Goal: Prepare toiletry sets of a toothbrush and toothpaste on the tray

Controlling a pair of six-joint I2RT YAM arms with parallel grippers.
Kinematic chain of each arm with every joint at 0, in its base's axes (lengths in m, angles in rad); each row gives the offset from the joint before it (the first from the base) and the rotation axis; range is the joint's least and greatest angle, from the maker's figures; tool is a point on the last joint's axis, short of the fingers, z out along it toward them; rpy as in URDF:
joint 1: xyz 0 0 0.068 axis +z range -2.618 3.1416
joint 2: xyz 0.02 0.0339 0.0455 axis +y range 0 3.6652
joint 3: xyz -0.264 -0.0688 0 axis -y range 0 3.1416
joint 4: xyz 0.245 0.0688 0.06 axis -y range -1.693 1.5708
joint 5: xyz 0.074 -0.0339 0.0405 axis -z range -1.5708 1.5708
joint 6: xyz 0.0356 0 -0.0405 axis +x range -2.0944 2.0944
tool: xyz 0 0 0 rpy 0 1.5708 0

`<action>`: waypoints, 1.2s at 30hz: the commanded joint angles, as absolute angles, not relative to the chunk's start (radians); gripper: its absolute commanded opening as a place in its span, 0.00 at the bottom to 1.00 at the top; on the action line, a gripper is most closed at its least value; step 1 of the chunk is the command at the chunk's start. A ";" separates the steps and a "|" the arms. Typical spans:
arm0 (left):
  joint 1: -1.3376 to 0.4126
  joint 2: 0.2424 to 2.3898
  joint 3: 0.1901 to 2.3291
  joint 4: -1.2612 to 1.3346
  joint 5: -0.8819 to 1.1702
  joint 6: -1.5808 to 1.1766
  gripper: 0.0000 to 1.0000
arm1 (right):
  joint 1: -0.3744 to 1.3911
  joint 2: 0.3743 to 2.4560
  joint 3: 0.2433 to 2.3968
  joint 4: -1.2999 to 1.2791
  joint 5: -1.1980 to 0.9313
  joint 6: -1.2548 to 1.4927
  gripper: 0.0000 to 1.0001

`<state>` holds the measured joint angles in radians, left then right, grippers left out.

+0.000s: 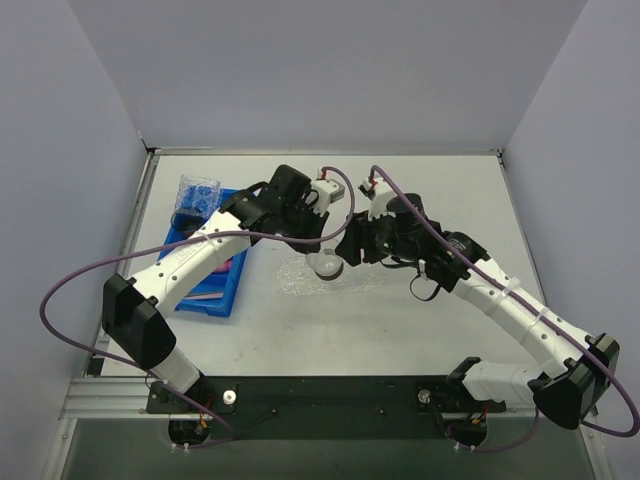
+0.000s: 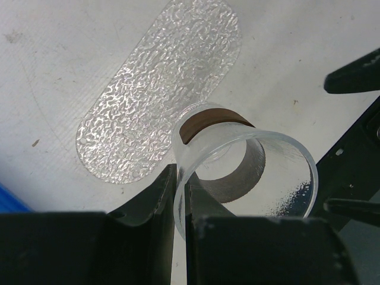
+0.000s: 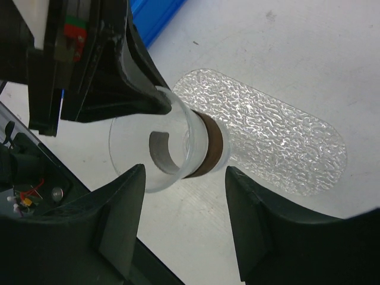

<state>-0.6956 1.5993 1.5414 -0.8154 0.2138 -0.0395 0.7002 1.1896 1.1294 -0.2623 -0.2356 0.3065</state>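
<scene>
The clear bumpy oval tray (image 1: 295, 278) (image 2: 160, 89) (image 3: 279, 142) lies flat on the white table, with nothing on it. My left gripper (image 1: 318, 250) (image 2: 180, 175) is shut on the rim of a clear cup with a dark bottom (image 2: 208, 119) (image 3: 178, 142) and holds it tilted well above the tray. My right gripper (image 1: 345, 255) (image 3: 185, 171) stands open beside the cup, one finger on each side, touching nothing. A pale pink toothbrush (image 1: 205, 296) and a magenta toothpaste tube (image 1: 233, 266) show in the blue bin.
The blue compartmented bin (image 1: 222, 300) (image 3: 154, 15) sits at the table's left, partly under my left arm. More clear cups (image 1: 198, 195) stand at its far end. The two arms nearly meet over the middle of the table.
</scene>
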 commanded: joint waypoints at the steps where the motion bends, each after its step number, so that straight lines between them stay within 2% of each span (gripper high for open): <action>1: -0.727 1.595 1.606 -0.761 0.287 -0.026 0.00 | 0.704 1.209 1.126 -0.195 -0.178 0.310 0.50; 6: -0.741 1.595 1.614 -0.747 0.287 -0.031 0.00 | 0.707 1.216 1.103 -0.176 -0.120 0.281 0.47; 17: -0.752 1.629 1.667 -0.733 0.301 -0.044 0.00 | 0.736 1.256 1.091 -0.181 -0.136 0.238 0.41; 21: -0.752 1.632 1.669 -0.721 0.295 -0.066 0.00 | 0.736 1.264 1.092 -0.181 -0.137 0.238 0.24; 23: -0.753 1.631 1.666 -0.712 0.284 -0.080 0.00 | 0.736 1.262 1.091 -0.181 -0.130 0.239 0.22; 25: -0.752 1.632 1.663 -0.703 0.272 -0.112 0.00 | 0.735 1.261 1.088 -0.181 -0.115 0.239 0.16; 26: -0.755 1.632 1.663 -0.690 0.267 -0.123 0.00 | 0.736 1.259 1.085 -0.181 -0.107 0.247 0.11; 27: -0.756 1.629 1.657 -0.681 0.262 -0.147 0.00 | 0.736 1.256 1.081 -0.183 -0.074 0.250 0.00; 36: -0.770 1.620 1.617 -0.594 0.238 -0.227 0.00 | 0.736 1.238 1.068 -0.170 -0.029 0.261 0.00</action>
